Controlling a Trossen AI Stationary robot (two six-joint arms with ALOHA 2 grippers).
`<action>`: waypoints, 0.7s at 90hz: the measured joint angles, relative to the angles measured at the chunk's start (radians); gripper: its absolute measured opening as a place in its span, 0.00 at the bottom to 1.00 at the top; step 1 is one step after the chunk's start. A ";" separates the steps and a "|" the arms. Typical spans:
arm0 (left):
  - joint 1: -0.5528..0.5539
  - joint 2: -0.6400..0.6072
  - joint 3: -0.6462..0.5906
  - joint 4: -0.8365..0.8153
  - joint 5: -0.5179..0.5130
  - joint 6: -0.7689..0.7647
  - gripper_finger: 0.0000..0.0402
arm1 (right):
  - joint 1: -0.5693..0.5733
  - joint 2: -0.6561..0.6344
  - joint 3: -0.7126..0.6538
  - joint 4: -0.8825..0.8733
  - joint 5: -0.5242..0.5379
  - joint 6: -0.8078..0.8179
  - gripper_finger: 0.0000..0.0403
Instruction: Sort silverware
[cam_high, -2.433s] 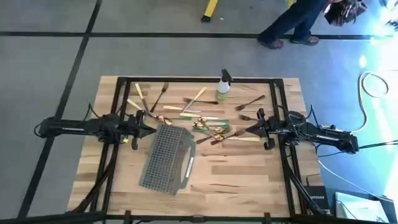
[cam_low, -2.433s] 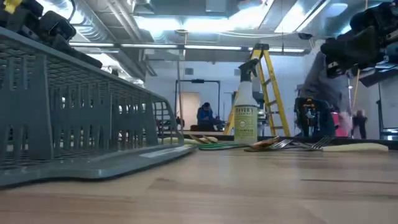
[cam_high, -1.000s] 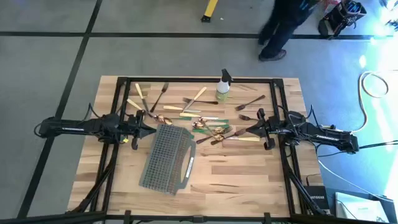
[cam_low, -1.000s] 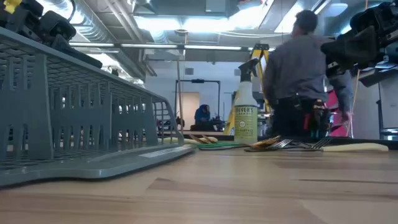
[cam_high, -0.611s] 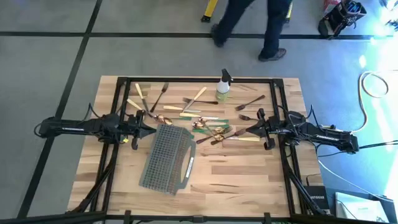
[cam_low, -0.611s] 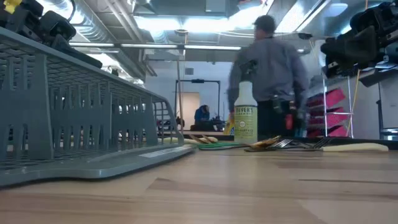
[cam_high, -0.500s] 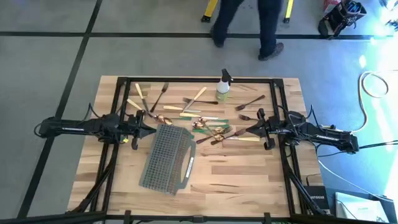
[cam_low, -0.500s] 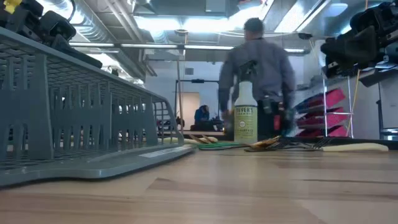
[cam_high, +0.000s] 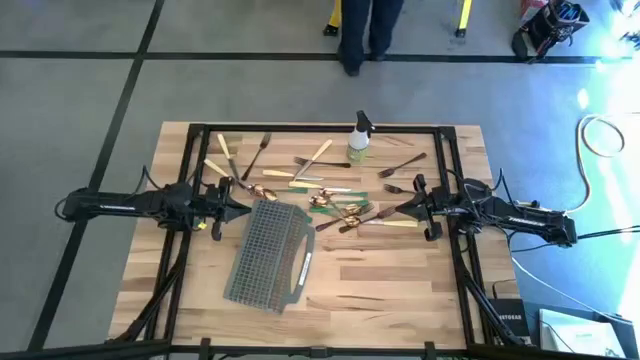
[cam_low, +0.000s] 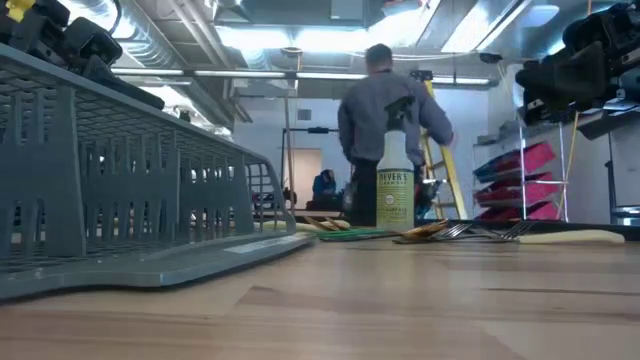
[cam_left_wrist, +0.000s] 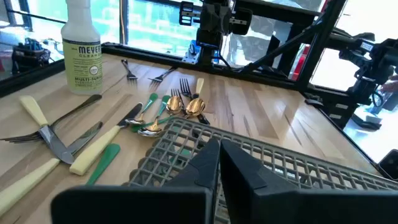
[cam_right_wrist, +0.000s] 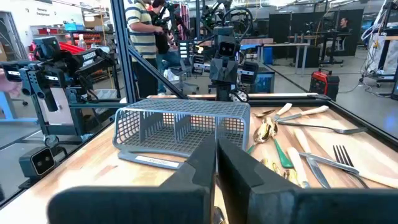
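Grey-shirted person (cam_low: 385, 110) now behind bottle (cam_low: 395, 185)

I see grey floor (cam_high: 80, 100) w/ dark tape lines, yellow ladder (cam_low: 440, 150) far back behind a person (cam_low: 385, 120), ceiling lights (cam_low: 300, 38) on.

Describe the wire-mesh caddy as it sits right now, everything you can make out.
The caddy is grey wire mesh, long and rectangular, with inner dividers visible in the right wrist view. It lies on the wooden table, slightly slanted, between the two arms and nearer the left one. A pale label strip runs along one long side. Its far end sits close to the scattered silverware; whether any piece touches it I cannot tell. Nothing shows inside, and neither gripper holds it.
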 joint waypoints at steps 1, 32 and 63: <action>0.000 0.000 0.000 0.000 0.000 0.000 0.00 | 0.000 0.000 0.000 0.000 0.000 0.000 0.00; 0.000 0.000 0.000 0.000 0.000 0.000 0.00 | 0.000 0.000 0.000 0.000 0.000 0.000 0.00; 0.000 0.000 0.000 0.000 0.000 0.000 0.00 | 0.000 0.000 0.000 0.060 0.026 0.015 0.00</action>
